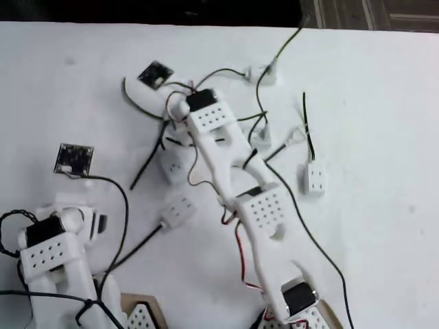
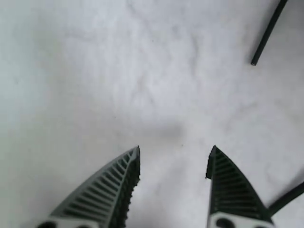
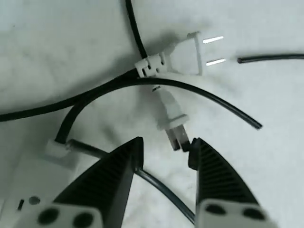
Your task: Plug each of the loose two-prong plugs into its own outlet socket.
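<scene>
Surface: a white table (image 1: pixel 384 260), matte and faintly mottled, strewn with black cables (image 1: pixel 312 240). Beyond its far edge runs a dark strip (image 1: pixel 137 10), with brown panelling (image 1: pixel 374 12) at the far right corner.

Left gripper (image 2: pixel 175 152): jaws wide apart, holding nothing, hanging over bare table. A cut cable end (image 2: pixel 266 35) lies well off to one side. Its arm sits folded at the near left corner.

Right gripper (image 3: pixel 167 142): jaws spread, nothing clamped. The prongs of a small white plug (image 3: pixel 170 111) lie on the table between the fingertips, close against one finger; contact cannot be confirmed. A second two-prong plug (image 3: pixel 183 54) lies just beyond it, loose, prongs bare. The corner of an outlet socket (image 3: pixel 23 183) sits beside this gripper.

A right-hand socket block (image 1: pixel 314 179) and a central socket block (image 1: pixel 180 210) rest on the table, well apart.
</scene>
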Robot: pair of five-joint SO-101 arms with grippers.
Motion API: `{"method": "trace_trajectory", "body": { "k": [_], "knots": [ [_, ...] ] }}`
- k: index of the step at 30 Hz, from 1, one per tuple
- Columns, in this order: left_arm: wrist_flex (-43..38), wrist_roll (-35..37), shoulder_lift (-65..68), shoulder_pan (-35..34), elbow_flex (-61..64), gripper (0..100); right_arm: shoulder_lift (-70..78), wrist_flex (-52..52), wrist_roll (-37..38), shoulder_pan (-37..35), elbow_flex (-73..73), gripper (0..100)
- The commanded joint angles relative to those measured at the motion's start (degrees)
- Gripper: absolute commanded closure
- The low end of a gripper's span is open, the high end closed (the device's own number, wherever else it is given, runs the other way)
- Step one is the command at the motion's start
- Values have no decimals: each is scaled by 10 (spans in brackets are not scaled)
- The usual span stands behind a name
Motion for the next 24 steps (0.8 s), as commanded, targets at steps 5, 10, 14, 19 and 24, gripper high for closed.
{"method": "trace_trajectory", "body": {
  "k": [5, 10, 14, 19, 24],
  "knots": [
    [-8, -4, -9, -1, -3, 762, 80, 5, 16, -6, -166, 836],
    [-8, -4, -9, -1, -3, 762, 111, 14, 16, -2, -212, 836],
    [-8, -4, -9, -1, -2, 762, 127, 15, 16, -7, -214, 844],
    [-9, -4, -10, 0, 4, 762, 114, 36, 17, 2, -220, 988],
    [-9, -4, -10, 1, 4, 762, 42, 89, 33, 19, -220, 981]
  ]
}}
